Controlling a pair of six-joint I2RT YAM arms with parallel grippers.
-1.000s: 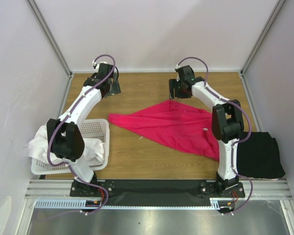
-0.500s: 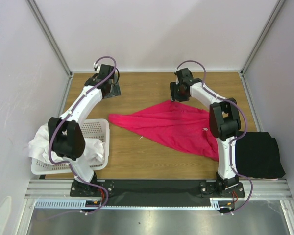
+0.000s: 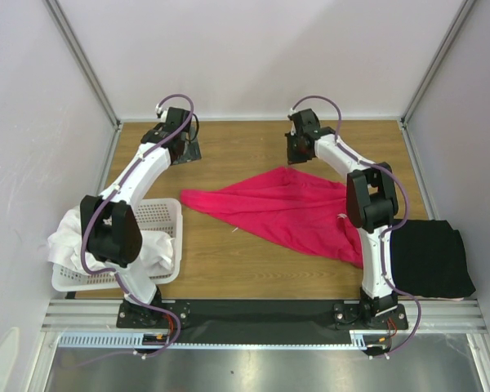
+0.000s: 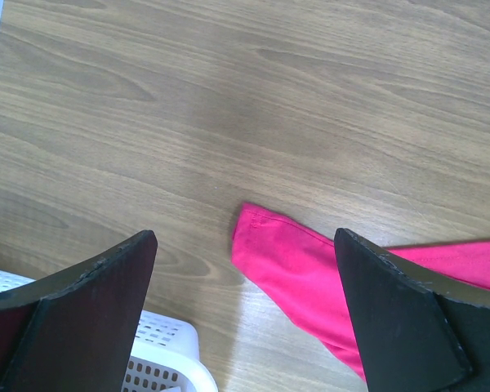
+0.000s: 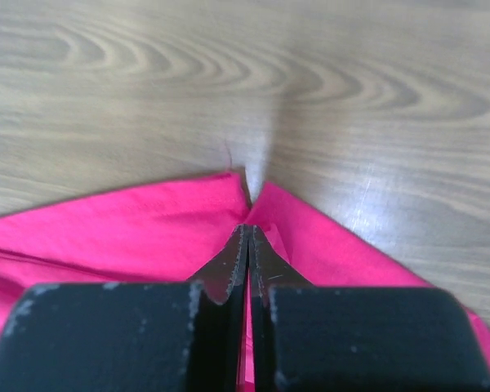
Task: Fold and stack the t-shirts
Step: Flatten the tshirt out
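I am working on the pink shirt (image 3: 286, 208). It lies crumpled on the desk (image 3: 237, 147), just beside the basket (image 3: 165, 214), on the side that faces the right arm (image 3: 367, 204). It is not flat yet, so it is not ready to fold. White shirts (image 3: 69, 237) sit in the basket and hang over its rim. The black shirt (image 3: 433, 257) lies well away from the basket, past the pink one, and it looks neat.

The right jaws are shut and hold nothing, just above the pink shirt, at its pointed corner far from the basket. In the right wrist view the cloth lies just below the tips. The left jaws are wide open and hold nothing. They hang over the desk behind the basket. In the left wrist view the pink sleeve end (image 4: 269, 237) lies on the wood between them. They are well above the desk.

I think the step now is to spread the shirt out. To do it well, I should bring the left jaws down on that sleeve end and take a small bite of cloth. Then I should move both arms apart slowly until the shirt is smooth. The right jaws have no cloth yet, so they must take hold of their corner first.
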